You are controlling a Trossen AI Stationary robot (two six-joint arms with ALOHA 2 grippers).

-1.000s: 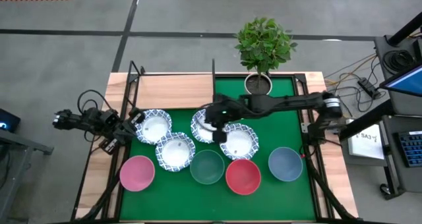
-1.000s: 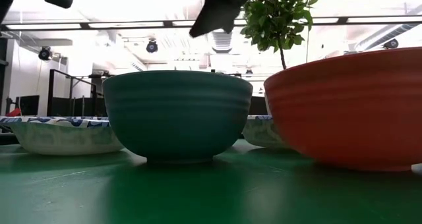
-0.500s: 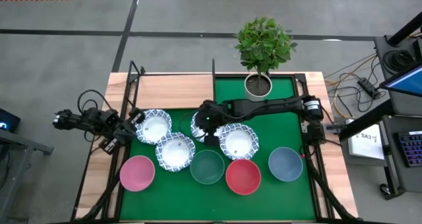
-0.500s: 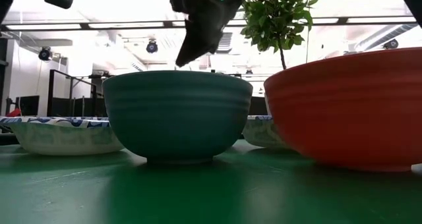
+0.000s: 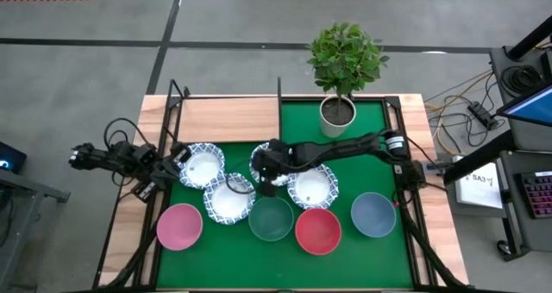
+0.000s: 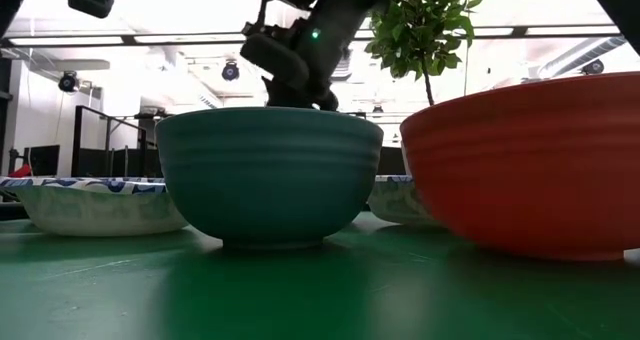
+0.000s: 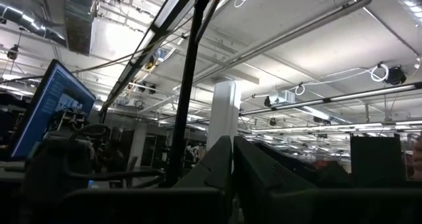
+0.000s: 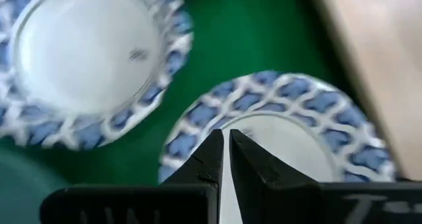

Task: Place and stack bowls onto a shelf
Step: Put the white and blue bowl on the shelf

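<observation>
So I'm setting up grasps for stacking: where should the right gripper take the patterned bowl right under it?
Probably by the blue rim, coming straight down with one finger inside and one outside. The bowl sits upright and open, its flared rim is thin, and the right gripper hangs over that edge with its fingers nearly together.

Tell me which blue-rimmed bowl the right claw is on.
The right claw is down at the third blue-rimmed bowl from the left, the one just below the shelf; the other three sit clear of it.
</observation>
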